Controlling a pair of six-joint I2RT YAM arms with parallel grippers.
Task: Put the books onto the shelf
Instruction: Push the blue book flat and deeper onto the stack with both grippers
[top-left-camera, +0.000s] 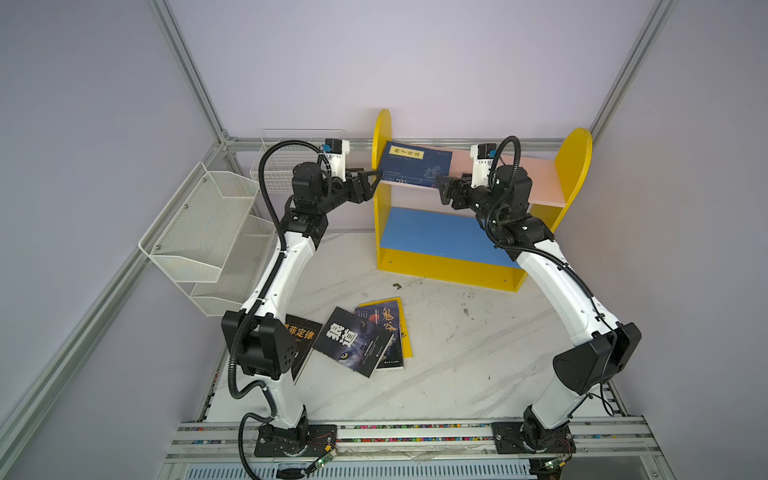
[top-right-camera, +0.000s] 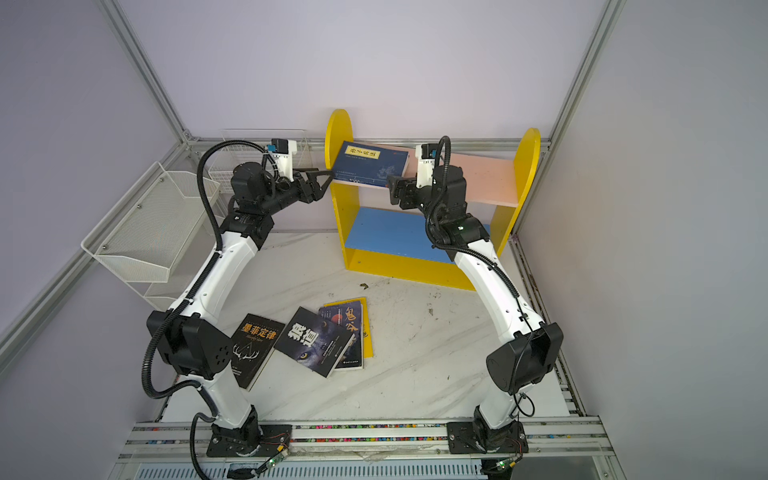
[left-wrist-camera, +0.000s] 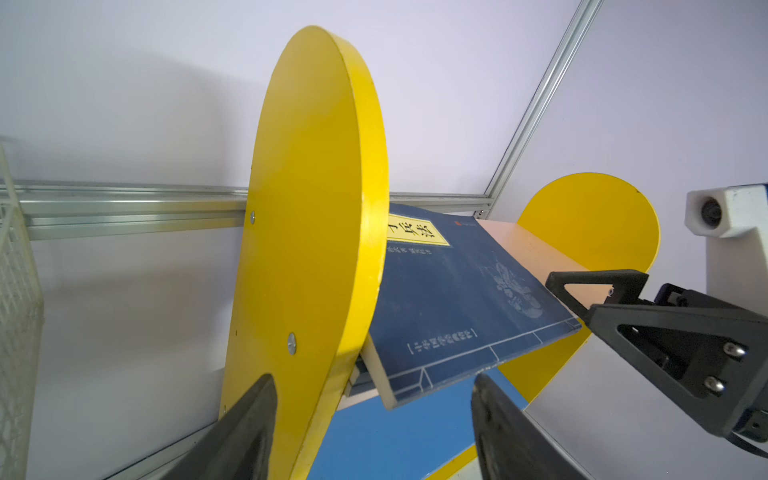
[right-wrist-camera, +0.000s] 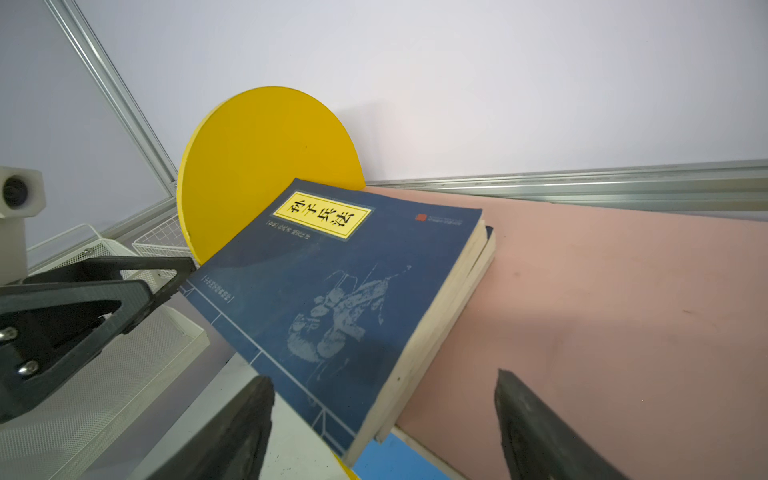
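The shelf (top-left-camera: 540, 183) stands at the back, with yellow sides, a pink upper board and a blue lower board (top-left-camera: 432, 232). Two navy books (top-left-camera: 415, 162) lie stacked at the pink board's left end, tilted against the side panel (left-wrist-camera: 316, 208) and overhanging the front edge. My left gripper (top-left-camera: 375, 183) is open just outside that panel, whose front edge shows between its fingers (left-wrist-camera: 249, 419). My right gripper (top-left-camera: 441, 189) is open in front of the books' overhanging corner (right-wrist-camera: 374, 395), gripping nothing. On the table lie more books: black ones (top-right-camera: 255, 345) (top-left-camera: 353, 340) and a dark one (top-left-camera: 388, 328) on a yellow cover (top-left-camera: 408, 336).
A white mesh tiered rack (top-left-camera: 199, 237) hangs on the left wall frame, with a white wire basket (top-left-camera: 282, 166) behind my left arm. A small dark scrap (top-left-camera: 397, 285) lies in front of the shelf. The pink board's right part (right-wrist-camera: 623, 291) is bare.
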